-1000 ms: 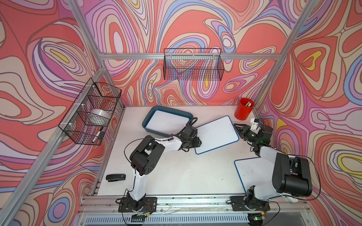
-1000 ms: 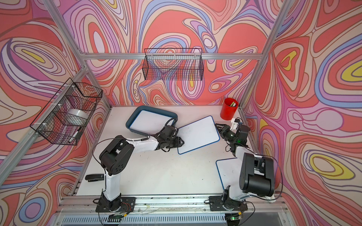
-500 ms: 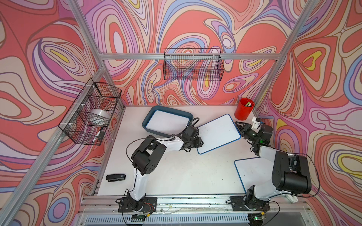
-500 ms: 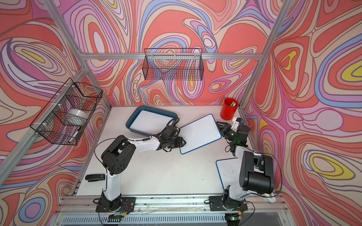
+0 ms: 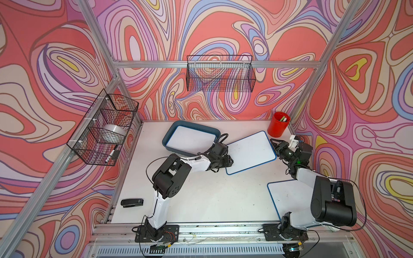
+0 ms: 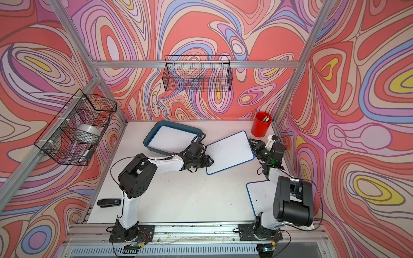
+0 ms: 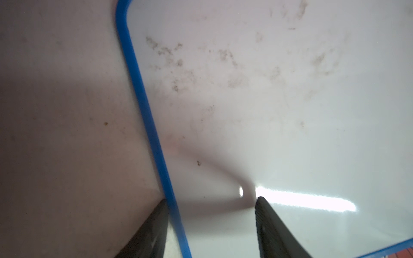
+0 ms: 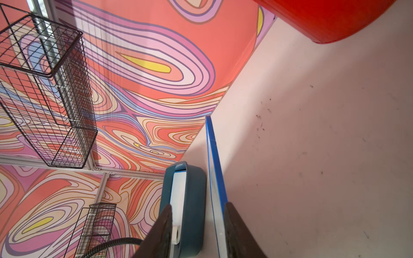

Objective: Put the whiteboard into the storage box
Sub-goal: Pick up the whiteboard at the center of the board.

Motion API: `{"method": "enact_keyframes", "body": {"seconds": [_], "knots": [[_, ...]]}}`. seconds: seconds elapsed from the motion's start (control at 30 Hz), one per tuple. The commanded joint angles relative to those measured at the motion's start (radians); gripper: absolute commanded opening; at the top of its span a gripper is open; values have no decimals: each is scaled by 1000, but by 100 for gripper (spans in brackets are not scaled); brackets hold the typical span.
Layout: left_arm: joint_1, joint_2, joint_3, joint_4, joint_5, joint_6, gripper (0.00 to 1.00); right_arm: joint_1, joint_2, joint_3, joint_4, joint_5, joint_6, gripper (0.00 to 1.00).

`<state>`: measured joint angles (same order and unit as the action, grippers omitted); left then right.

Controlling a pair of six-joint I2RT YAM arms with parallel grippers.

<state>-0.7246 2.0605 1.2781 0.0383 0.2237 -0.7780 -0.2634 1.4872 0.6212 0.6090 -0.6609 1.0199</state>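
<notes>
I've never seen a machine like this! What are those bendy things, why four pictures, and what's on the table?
Those are two robot arms, the left arm and the right arm, at a white table. Two pictures look down from above; two come from cameras on the arms' wrists. You can see a blue box holding a stored whiteboard, a red cup, a stapler, a spare whiteboard and a middle whiteboard. Both arms' jaws straddle the middle whiteboard's edges. The right jaws show a gap, so they aren't squeezing; nor are the left.
</notes>
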Motion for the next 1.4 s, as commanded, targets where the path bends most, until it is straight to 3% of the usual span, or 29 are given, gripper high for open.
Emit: {"method": "enact_keyframes", "body": {"seconds": [0.0, 0.47, 0.73, 1.13, 1.37], "knots": [[-85, 82, -2, 41, 181, -23, 58, 56, 5, -55, -71, -84, 69, 40], [-92, 99, 27, 64, 199, -43, 58, 56, 34, -67, 141, -58, 209, 41], [-101, 98, 20, 118, 229, -81, 58, 62, 127, -92, 376, -106, 342, 41], [-100, 132, 36, 190, 275, -134, 58, 83, 90, -61, 339, -125, 347, 41], [-79, 116, 6, 155, 250, -99, 58, 82, -41, 48, -76, -127, 108, 41]]}}
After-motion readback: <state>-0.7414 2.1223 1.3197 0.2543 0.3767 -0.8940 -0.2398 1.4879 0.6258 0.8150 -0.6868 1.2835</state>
